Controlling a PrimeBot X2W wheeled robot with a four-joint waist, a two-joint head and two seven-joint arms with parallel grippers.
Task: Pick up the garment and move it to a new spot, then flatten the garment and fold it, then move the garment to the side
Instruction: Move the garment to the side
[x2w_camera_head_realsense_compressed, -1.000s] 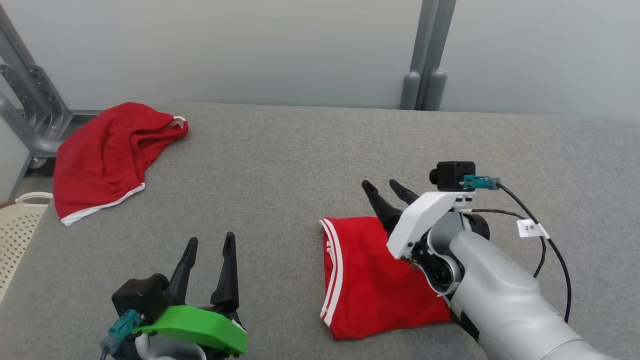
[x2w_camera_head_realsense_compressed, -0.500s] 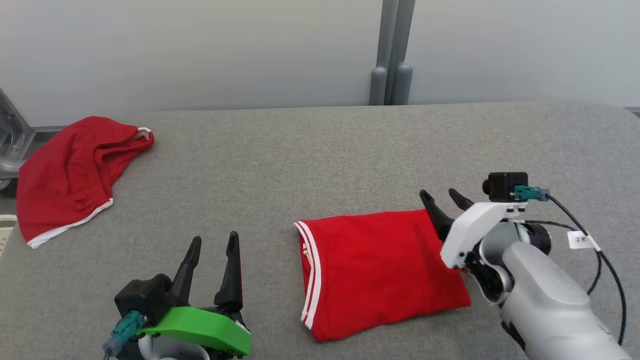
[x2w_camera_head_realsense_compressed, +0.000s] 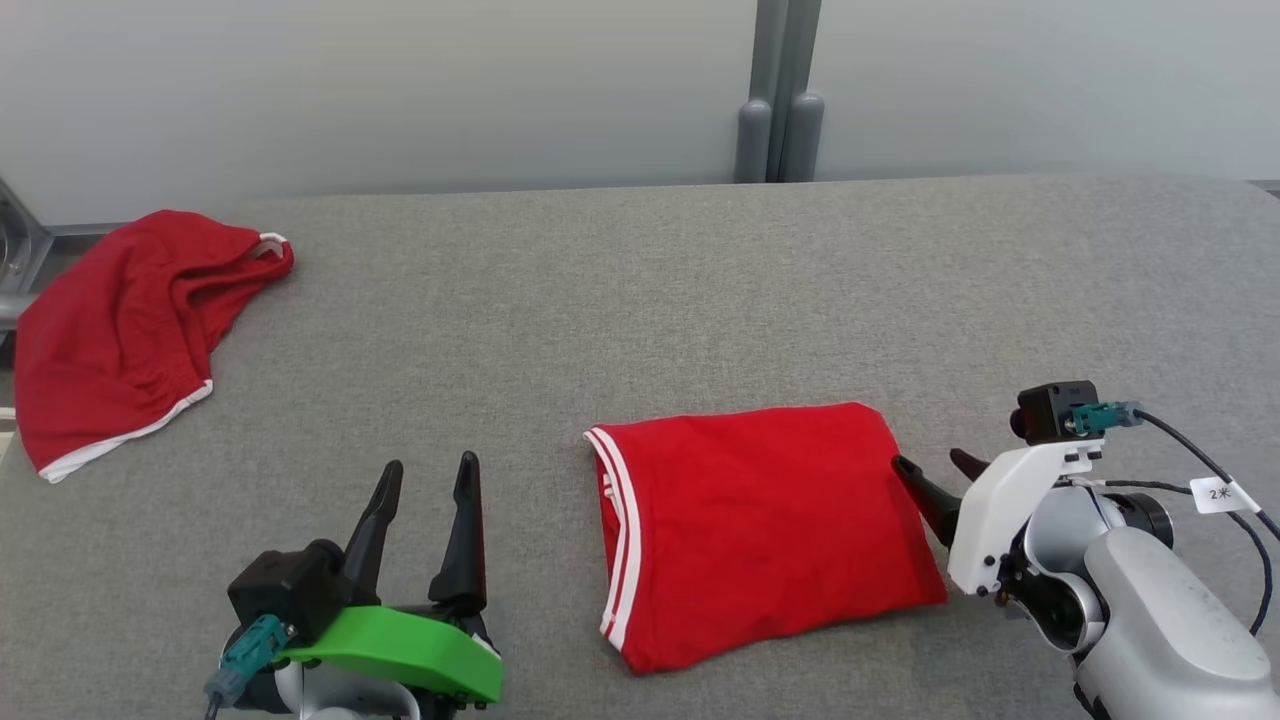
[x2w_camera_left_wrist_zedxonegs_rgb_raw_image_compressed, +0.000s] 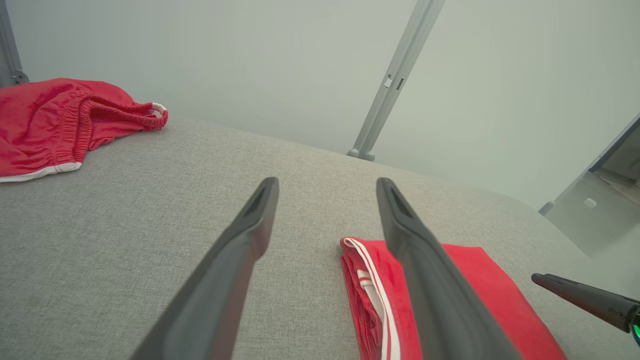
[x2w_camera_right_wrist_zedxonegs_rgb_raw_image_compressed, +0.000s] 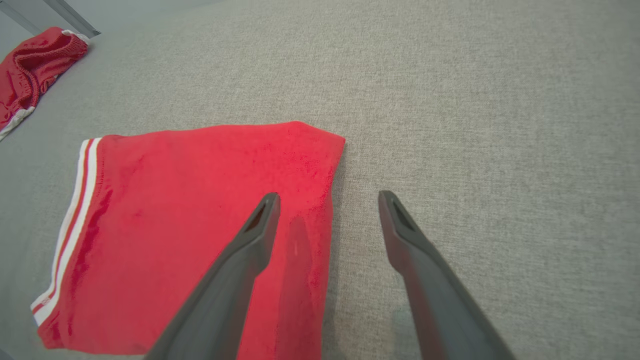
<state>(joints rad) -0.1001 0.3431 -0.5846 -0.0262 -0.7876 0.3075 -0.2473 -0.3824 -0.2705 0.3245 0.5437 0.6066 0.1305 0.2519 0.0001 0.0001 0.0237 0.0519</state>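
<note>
Grey table (x2w_camera_head_realsense_compressed: 700, 300): folded garment (x2w_camera_head_realsense_compressed: 760, 520) lies flat, right of centre. Right gripper (x2w_camera_head_realsense_compressed: 927, 460) sits at its right edge, fingers spread, holding nothing, forearm low. Left gripper (x2w_camera_head_realsense_compressed: 430, 463) likewise spread, empty, well apart.

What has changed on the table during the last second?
The right arm drew back to the robot's right, off the folded shorts, its jaws open and empty throughout. The camera also turned. The folded shorts, the crumpled shorts and the left arm, jaws open, stayed put.
</note>
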